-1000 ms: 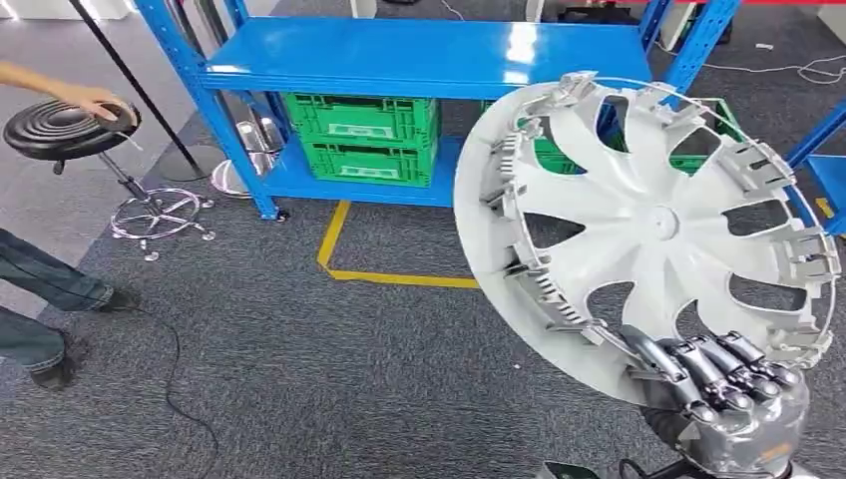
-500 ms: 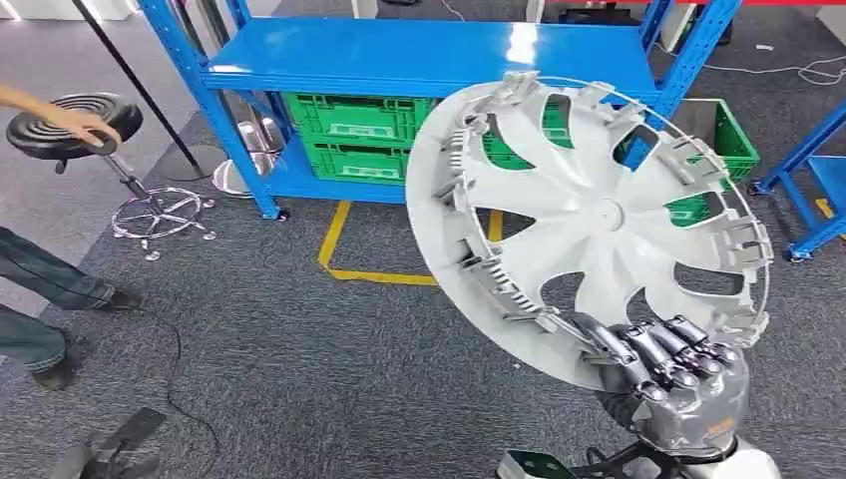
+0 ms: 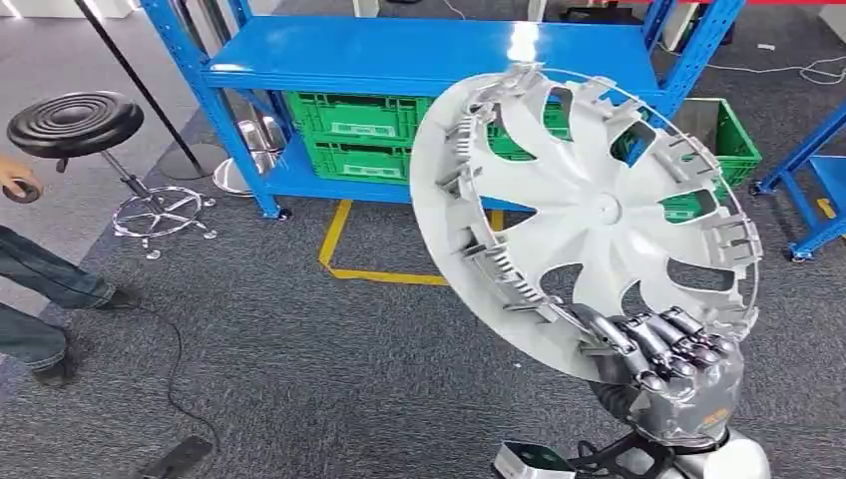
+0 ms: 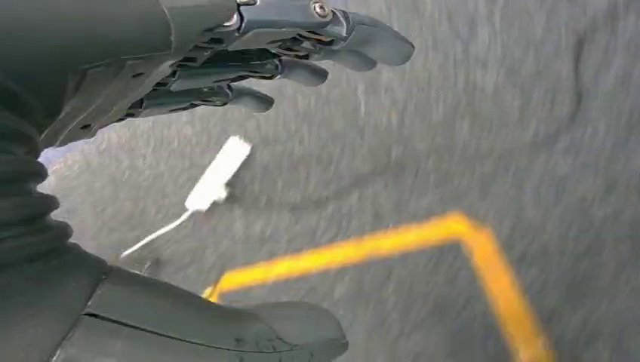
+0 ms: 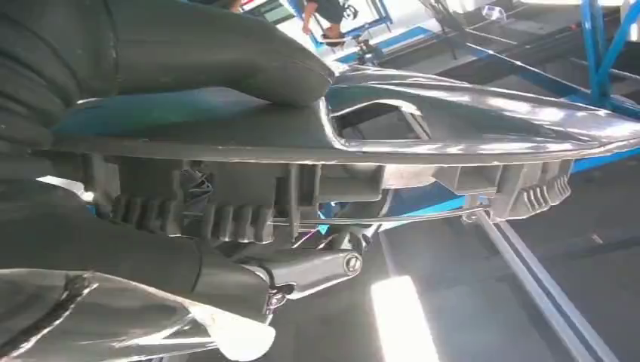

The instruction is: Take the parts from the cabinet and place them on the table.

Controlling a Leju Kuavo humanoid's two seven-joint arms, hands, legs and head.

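Right hand [image 3: 670, 371] grasps the wheel cover [image 3: 584, 215] at its lower rim; dark fingers [image 3: 653, 349] wrap over the inner, ribbed side. In the right wrist view the thumb [image 5: 219, 56] presses on the smooth outer face and the fingers [image 5: 302, 273] hook under the clip ring — a firm pinch across the rim. The cover stands up and away from the hand, tilted, its inner side facing the head camera, held in the air above the grey carpet [image 3: 299, 359].

Left hand [image 4: 249, 60] is released: fingers apart and slack, nothing in it, hanging over the carpet near a yellow floor line [image 4: 423, 241] and a small white object [image 4: 219, 173] on a cord.

Beyond the cover, well apart from the right hand, is the blue shelving rack [image 3: 419, 55] with green crates [image 3: 359, 135] on its lower level. A stool [image 3: 75, 125] and a person's legs [image 3: 45, 289] lie far off on the left-hand side.

Step in hand, as I judge it: the carry — part is already out of the cabinet, not yet set down. No tabletop is in view.

Next move calls for finding the tabletop, keeping the pinch steady on a wide, top-heavy part, then lowering it flat before letting go. Risk: the cover pivots in the grip or clips the rack.
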